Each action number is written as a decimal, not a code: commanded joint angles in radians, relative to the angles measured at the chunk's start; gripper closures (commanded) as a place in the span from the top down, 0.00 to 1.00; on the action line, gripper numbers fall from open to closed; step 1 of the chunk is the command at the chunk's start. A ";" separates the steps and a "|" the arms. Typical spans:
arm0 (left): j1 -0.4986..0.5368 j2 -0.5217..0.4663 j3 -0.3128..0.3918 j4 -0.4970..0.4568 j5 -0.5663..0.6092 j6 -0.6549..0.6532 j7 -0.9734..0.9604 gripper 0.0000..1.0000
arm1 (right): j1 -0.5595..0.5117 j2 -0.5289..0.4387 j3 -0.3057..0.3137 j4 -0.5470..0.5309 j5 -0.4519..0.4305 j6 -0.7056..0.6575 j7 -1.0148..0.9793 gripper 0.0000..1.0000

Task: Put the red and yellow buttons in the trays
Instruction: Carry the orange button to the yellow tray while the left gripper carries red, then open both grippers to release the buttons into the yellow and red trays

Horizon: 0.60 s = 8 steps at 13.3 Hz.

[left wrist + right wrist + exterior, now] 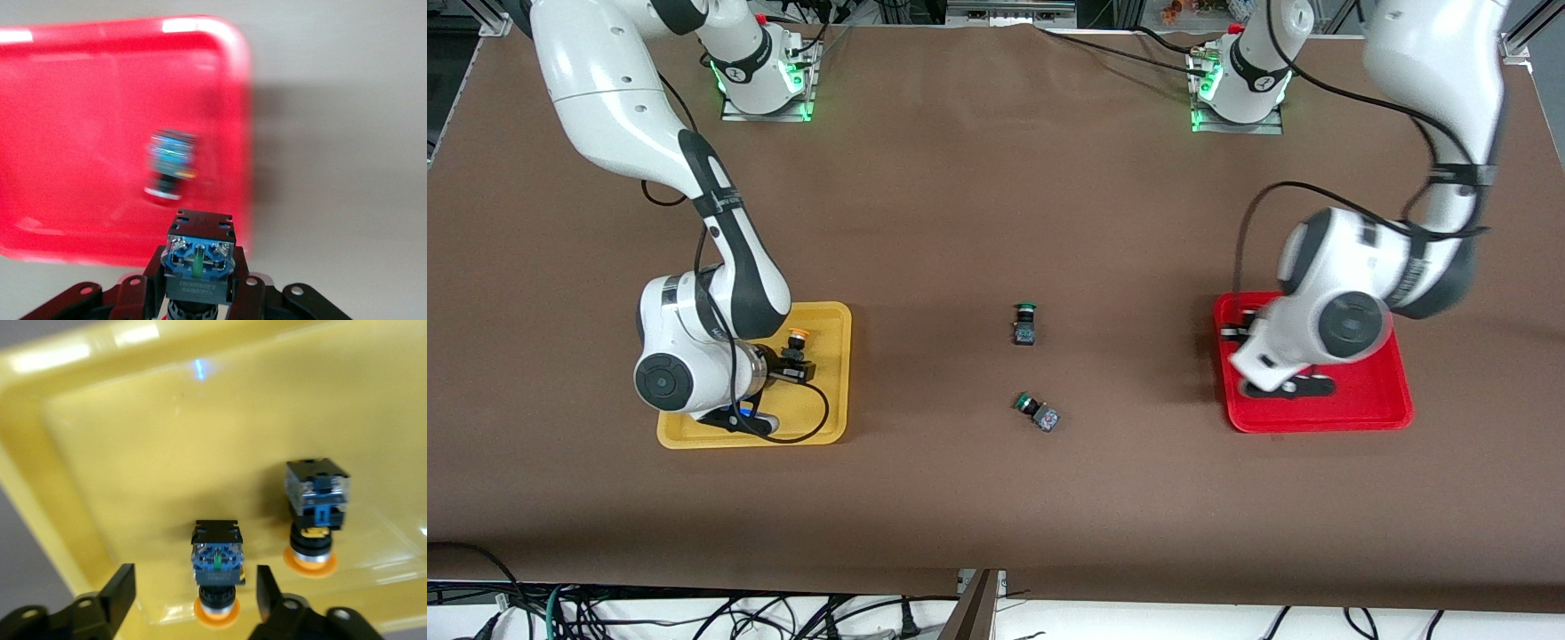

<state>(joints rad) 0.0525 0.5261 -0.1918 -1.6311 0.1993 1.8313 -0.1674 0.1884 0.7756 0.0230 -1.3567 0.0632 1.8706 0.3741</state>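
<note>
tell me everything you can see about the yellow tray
The yellow tray is a shallow rectangular tray of glossy plastic with rounded corners and a raised rim. It lies flat on the brown table toward the right arm's end, partly covered in the front view by the right arm. Two yellow-capped buttons rest inside it, on their sides: one between the open fingers of the right gripper, the other close beside it. Nothing grips the tray itself.

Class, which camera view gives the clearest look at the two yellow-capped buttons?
The right wrist view: both yellow buttons lie in the yellow tray, unobstructed. The front view shows only one beside the right arm; the left wrist view shows neither.
</note>
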 commanded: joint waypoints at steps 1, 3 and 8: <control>0.068 0.029 -0.018 -0.019 0.124 0.032 0.147 0.05 | -0.009 -0.093 -0.024 0.089 -0.038 -0.182 -0.076 1.00; 0.108 0.084 -0.017 -0.029 0.190 0.098 0.157 0.05 | -0.009 -0.133 -0.066 0.189 -0.071 -0.344 -0.196 1.00; 0.182 0.123 -0.020 -0.062 0.201 0.229 0.224 1.00 | -0.018 -0.315 -0.133 0.229 -0.056 -0.547 -0.268 1.00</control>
<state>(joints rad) 0.2064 0.6702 -0.1947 -1.6814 0.3899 2.0494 0.0236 0.1719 0.5192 -0.1073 -1.1168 0.0043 1.3691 0.1181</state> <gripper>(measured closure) 0.529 0.000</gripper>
